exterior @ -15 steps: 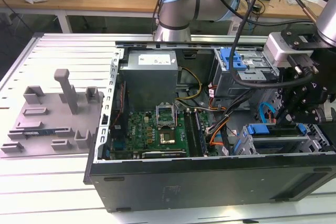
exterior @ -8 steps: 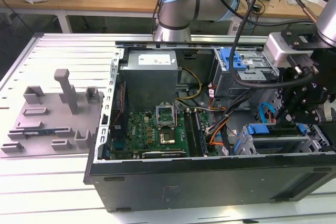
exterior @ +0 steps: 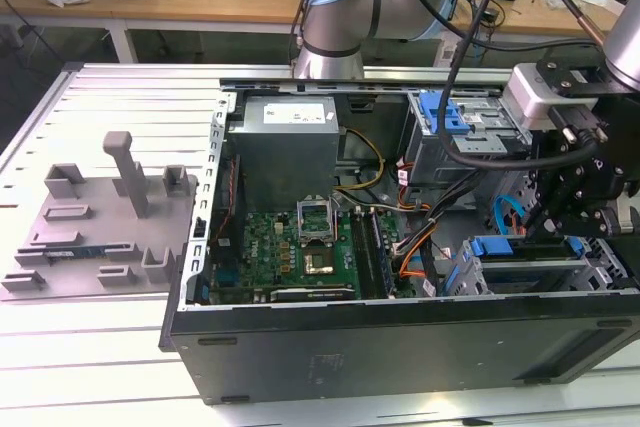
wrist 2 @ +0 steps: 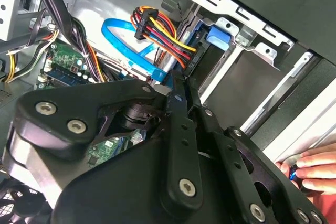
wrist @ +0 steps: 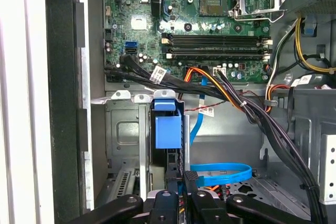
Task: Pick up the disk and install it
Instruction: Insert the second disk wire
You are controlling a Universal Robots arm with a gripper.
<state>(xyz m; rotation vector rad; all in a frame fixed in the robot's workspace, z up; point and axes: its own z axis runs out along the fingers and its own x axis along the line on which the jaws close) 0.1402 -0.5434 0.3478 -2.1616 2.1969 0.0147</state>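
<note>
Exterior view | gripper (exterior: 560, 232) sits just above the drive cage (exterior: 530, 272) | disk (wrist: 168, 129) looks seated inside it | you can't tell whether the jaws are together.

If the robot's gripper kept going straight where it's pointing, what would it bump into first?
Probably the disk: in the first wrist view, the gripper points straight at its blue carrier in the drive bay. Depth is hard to judge.
</note>
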